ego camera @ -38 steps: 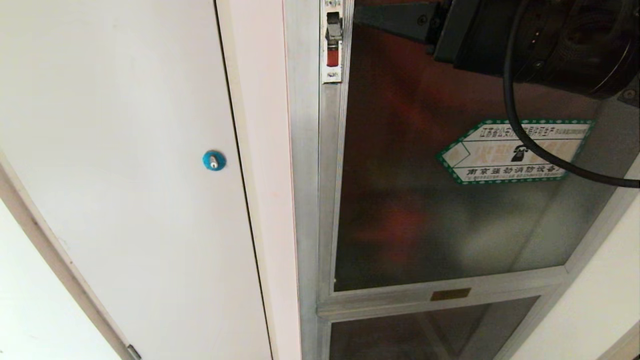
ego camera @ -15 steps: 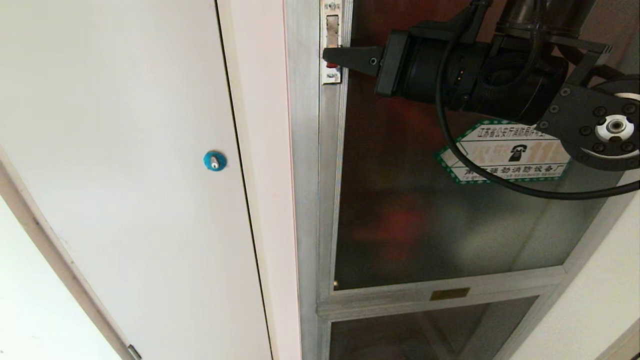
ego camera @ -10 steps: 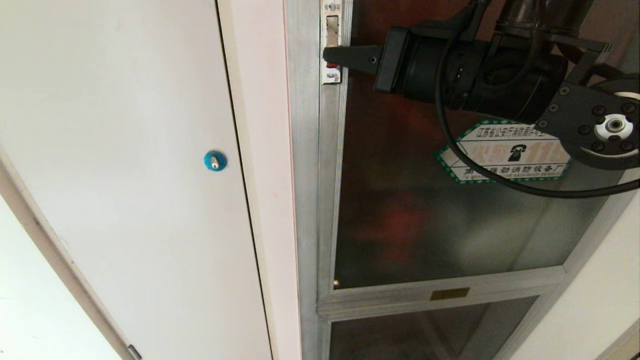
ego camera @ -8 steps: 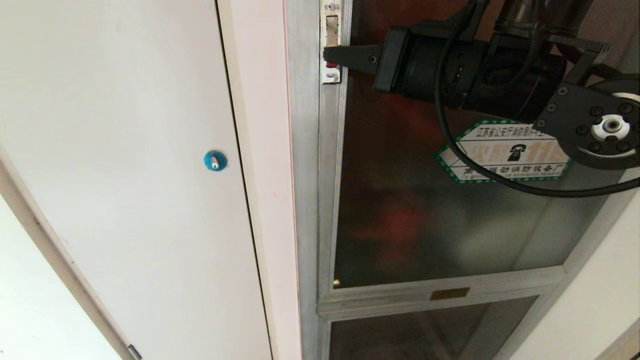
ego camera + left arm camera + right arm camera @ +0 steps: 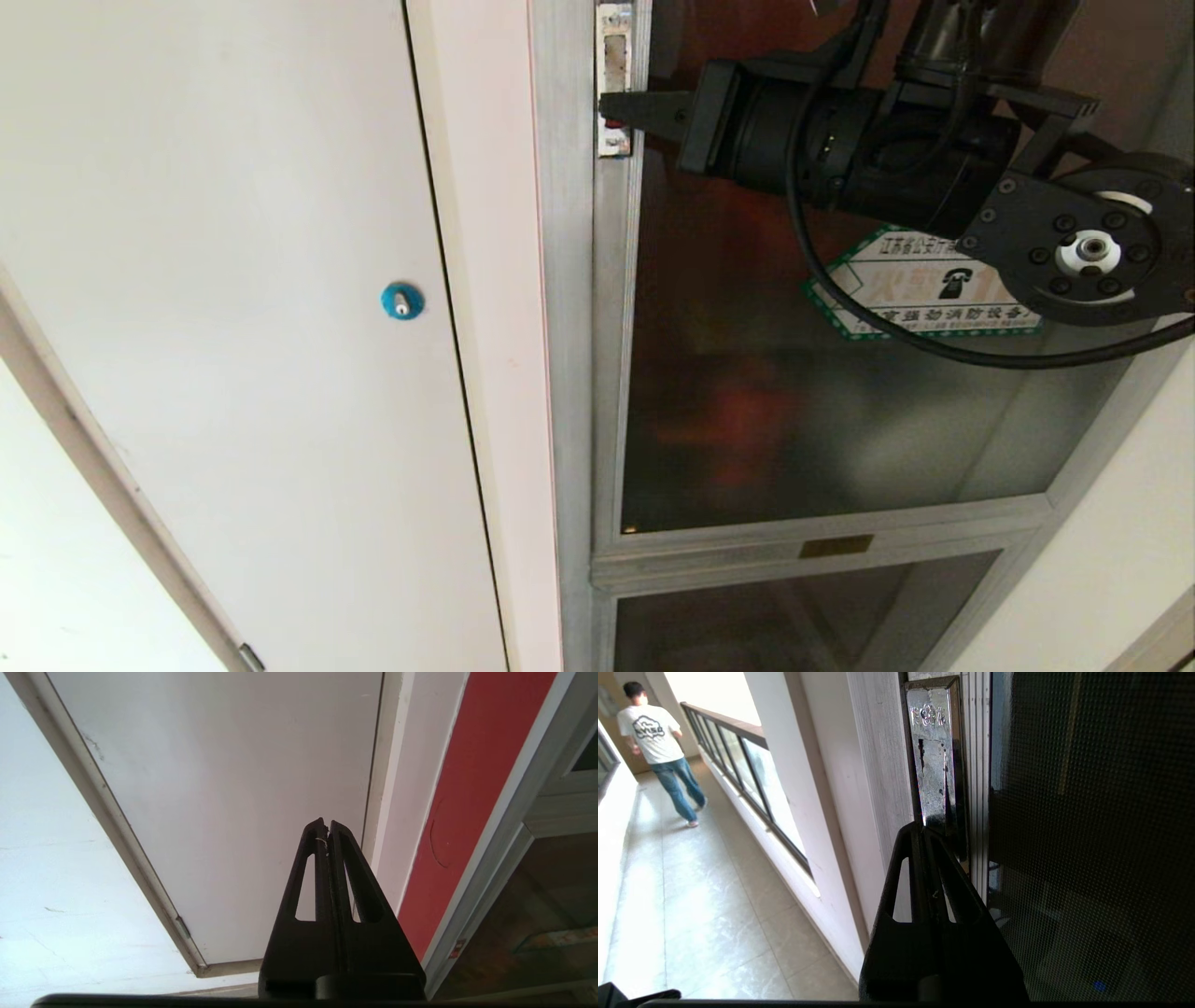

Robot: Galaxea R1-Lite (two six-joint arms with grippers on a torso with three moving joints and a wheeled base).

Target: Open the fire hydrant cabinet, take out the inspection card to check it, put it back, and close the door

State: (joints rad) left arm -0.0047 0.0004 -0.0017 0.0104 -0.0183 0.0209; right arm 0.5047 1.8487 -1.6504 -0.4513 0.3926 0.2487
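The fire hydrant cabinet (image 5: 565,373) is a silver aluminium frame set in the wall. Its door (image 5: 794,439) is dark tinted glass with a green-edged hexagonal sticker (image 5: 920,299). My right gripper (image 5: 607,105) is shut, and its tips rest on the small red-marked latch (image 5: 613,75) at the door's edge. The right wrist view shows the same shut tips (image 5: 923,828) against the shiny latch plate (image 5: 933,765). A red surface (image 5: 467,788) shows beside the door's frame in the left wrist view. My left gripper (image 5: 326,823) is parked low, shut and empty. The inspection card is out of view.
A white door with a blue round lock (image 5: 401,301) stands left of the cabinet. Below the door sit a brass label (image 5: 836,546) and a smaller glass panel (image 5: 794,616). My arm's black cable (image 5: 934,345) hangs across the glass. A person (image 5: 658,742) walks away down the corridor beside a railing (image 5: 738,751).
My right arm came down into view and set its shut tips on the latch. Since then the gripper, the latch edge and the sticker have shifted slightly left together.
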